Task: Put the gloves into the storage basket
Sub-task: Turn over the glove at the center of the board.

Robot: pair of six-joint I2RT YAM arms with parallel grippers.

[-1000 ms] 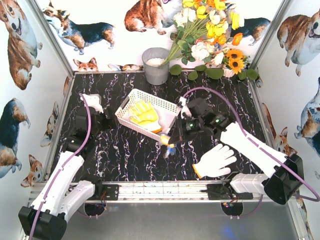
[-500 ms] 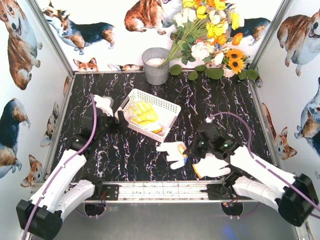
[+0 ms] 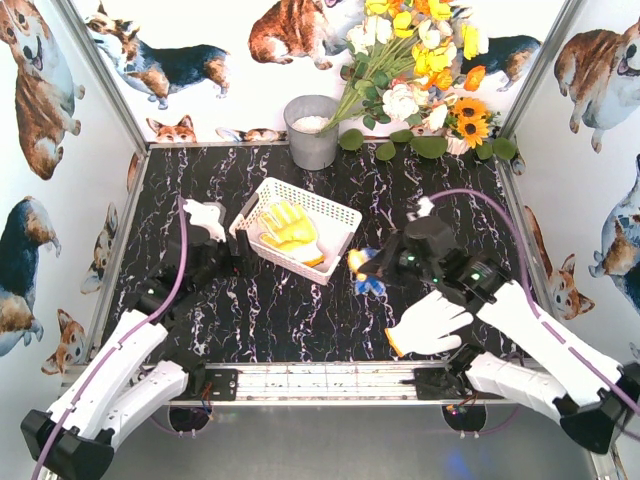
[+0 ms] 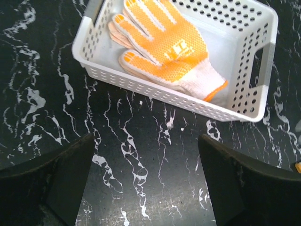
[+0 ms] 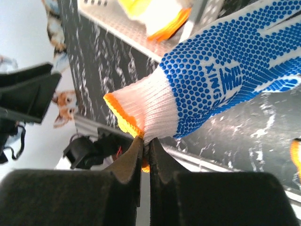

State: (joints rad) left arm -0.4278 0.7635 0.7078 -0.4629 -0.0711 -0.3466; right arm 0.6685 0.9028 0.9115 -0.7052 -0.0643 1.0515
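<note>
Right gripper point(image 5: 146, 146) clamps blue-dotted glove point(image 5: 225, 75) cuff; advise clearing storage basket point(image 3: 314, 199) rim ahead of jaws before release. Left gripper point(image 4: 146, 181) agape, empty.

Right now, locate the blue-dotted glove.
Top view, right of centre: the blue-dotted glove hangs by its cuff from the right gripper, just right of the storage basket.
</note>
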